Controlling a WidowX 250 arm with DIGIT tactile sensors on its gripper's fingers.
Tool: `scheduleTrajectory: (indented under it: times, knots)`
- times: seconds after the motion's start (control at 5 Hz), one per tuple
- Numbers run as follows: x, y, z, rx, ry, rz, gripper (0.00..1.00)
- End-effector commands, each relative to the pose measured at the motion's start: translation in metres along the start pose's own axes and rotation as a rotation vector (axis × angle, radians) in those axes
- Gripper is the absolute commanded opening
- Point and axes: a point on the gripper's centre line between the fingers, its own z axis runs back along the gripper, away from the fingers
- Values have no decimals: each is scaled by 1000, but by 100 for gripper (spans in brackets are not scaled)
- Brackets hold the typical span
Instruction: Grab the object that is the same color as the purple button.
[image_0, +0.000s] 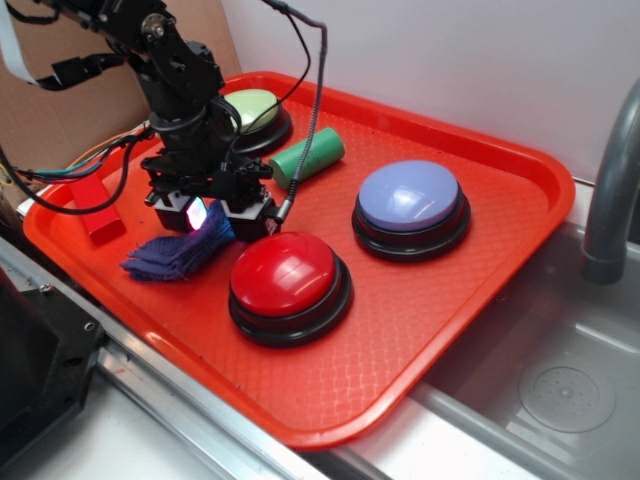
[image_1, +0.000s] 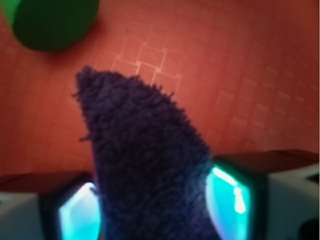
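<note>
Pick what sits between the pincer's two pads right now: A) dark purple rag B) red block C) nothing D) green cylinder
A: in the wrist view the fuzzy dark purple rag fills the gap between both lit pads of the pincer, touching each, while the green cylinder lies apart on the tray.

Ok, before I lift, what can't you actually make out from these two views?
- Exterior: the gripper covers the far end of the purple rag, so contact there is hidden.
- Wrist: the rag fills the gap between the jaws; its lower part runs off the bottom edge.
- Wrist: the green cylinder is blurred and cut off at the top.
- Exterior: the arm hides part of the light-green button.
</note>
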Motion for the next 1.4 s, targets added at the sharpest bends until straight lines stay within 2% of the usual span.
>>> scheduleTrajectory:
  times: [0.0,0.4,0.6,0.8,1.2]
  knots:
    - [4,6,20,17,5,-30,0]
    - [20,11,81,55,31,-188,0]
    - [31,9,119,42,26,-250,0]
    - [37,3,161,-23,-41,-277,0]
    - [40,7,202,-55,-161,-241,0]
